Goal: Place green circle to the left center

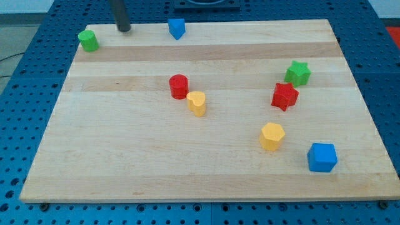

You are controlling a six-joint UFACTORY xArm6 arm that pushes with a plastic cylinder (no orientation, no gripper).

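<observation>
The green circle block [89,40] sits at the board's top left corner. My tip [124,29] rests at the board's top edge, a short way to the right of the green circle and apart from it. The rod rises out of the view's top. A blue block [177,28], triangular, stands at the top edge to the right of my tip.
A red cylinder [179,86] and a yellow heart block [197,103] stand close together near the board's middle. A green star [298,73] and a red star [285,96] are at the right. A yellow hexagon [272,136] and a blue cube [322,157] are at the lower right.
</observation>
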